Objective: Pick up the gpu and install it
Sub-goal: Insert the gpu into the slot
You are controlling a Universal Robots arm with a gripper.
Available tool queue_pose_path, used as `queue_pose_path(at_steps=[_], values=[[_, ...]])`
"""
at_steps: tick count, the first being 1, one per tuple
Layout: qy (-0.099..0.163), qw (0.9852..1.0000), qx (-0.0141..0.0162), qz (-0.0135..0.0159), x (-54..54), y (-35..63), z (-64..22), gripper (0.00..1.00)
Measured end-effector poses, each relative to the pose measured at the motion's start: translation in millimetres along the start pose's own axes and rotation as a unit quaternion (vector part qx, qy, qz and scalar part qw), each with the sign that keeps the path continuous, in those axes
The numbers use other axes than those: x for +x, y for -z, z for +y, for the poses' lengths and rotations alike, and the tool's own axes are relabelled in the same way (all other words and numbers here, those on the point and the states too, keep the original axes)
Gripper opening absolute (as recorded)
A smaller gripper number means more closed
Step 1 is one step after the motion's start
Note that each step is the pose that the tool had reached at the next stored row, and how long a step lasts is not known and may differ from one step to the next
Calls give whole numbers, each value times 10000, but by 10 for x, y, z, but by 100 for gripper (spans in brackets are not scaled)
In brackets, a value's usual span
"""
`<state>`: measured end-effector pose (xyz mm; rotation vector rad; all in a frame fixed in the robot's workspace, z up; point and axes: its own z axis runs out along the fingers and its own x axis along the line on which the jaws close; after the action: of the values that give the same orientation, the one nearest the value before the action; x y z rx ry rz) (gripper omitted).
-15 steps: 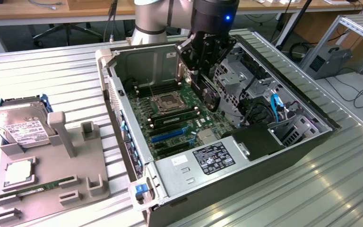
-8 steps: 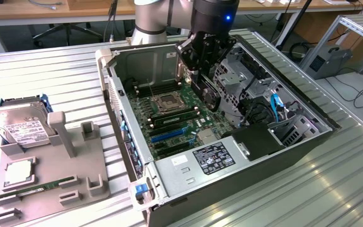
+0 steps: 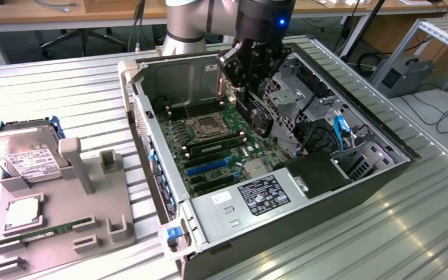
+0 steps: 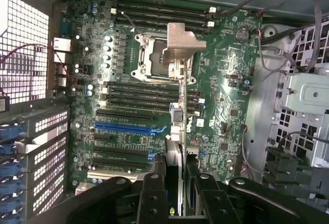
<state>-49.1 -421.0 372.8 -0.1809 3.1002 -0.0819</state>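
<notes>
The gpu is a dark card with a round fan, hanging on edge from my gripper over the open computer case. The gripper is shut on the card's upper edge. In the wrist view the gpu appears edge-on, its silver bracket end over the CPU socket, with both black fingers clamped against its sides. The card is held above the green motherboard and apart from it. The long expansion slots, one of them blue, lie beside the card's line.
A metal drive cage and loose cables crowd the case on the exterior view's right. The power supply fills the near end. Left of the case, a grey fixture holds a hard drive, a CPU and a RAM stick.
</notes>
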Motion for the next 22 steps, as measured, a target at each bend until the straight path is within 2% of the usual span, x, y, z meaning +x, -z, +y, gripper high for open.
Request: queue_pose_path(at_steps=[6, 8, 11, 13, 16, 17, 18, 20, 22], values=[[103, 9999, -3, -6, 0, 0, 0, 26], [350, 9994, -12, -19, 0, 0, 0, 26], [788, 9969, -25, -43, 0, 0, 0, 26], [974, 9952, -31, -53, 0, 0, 0, 26], [1116, 9937, -35, -61, 0, 0, 0, 26], [1197, 9928, -38, -66, 0, 0, 0, 26], [1335, 9910, -42, -73, 0, 0, 0, 26], [1500, 9886, -47, -82, 0, 0, 0, 26], [1565, 9876, -50, -86, 0, 0, 0, 26]])
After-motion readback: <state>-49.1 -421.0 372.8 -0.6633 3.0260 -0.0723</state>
